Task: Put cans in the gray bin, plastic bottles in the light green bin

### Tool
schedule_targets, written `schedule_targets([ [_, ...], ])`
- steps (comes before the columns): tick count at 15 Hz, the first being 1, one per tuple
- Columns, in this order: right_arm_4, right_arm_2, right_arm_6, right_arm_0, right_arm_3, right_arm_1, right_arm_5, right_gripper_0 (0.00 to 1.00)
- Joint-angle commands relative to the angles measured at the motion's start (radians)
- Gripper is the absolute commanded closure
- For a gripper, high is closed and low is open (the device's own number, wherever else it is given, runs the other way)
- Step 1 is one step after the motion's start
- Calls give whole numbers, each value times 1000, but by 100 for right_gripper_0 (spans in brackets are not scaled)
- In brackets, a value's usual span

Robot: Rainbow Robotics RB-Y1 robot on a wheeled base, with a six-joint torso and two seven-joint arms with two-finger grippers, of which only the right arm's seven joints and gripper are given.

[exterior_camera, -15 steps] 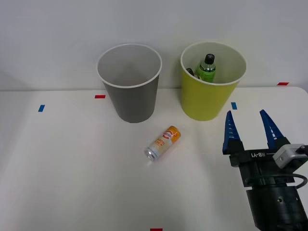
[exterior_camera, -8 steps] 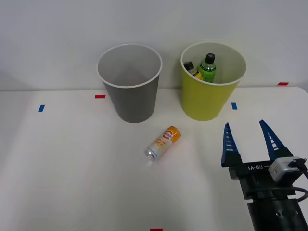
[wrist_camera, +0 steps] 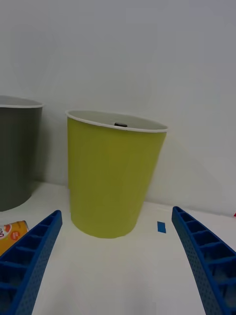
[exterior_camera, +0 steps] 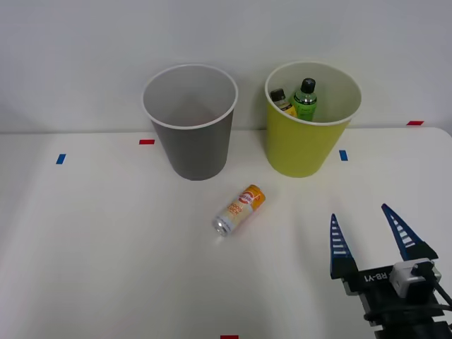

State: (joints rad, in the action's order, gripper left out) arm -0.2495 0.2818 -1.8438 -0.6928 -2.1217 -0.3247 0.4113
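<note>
An orange and white can (exterior_camera: 239, 210) lies on its side on the white table, in front of and between the two bins; its end shows at the wrist view's edge (wrist_camera: 11, 233). The gray bin (exterior_camera: 191, 145) (wrist_camera: 14, 152) stands at the back, left of the light green bin (exterior_camera: 308, 145) (wrist_camera: 112, 179). Inside the light green bin stand a green black-capped bottle (exterior_camera: 305, 100) and a dark-capped bottle with a yellow label (exterior_camera: 282, 101). My right gripper (exterior_camera: 373, 227) (wrist_camera: 115, 266) is open and holds nothing, near the table's front right, well to the right of the can.
Small blue tape marks (exterior_camera: 61, 159) (exterior_camera: 343, 155) and red tape marks (exterior_camera: 146, 142) (exterior_camera: 414, 123) dot the table. A plain white wall rises behind the bins. Open table lies to the left of the can.
My right gripper has drawn back toward the table's front edge, away from the light green bin, staying open. The green bottle has settled upright in that bin, uncovering the second bottle.
</note>
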Motion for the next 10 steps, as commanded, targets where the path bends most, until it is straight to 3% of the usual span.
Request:
schedule_targets([
  [1,266,-46,350,-91,0,46,-2,24],
  [7,538,-124,635,-122,184,161,164,24],
  [10,636,-148,715,-162,209,214,199,25],
])
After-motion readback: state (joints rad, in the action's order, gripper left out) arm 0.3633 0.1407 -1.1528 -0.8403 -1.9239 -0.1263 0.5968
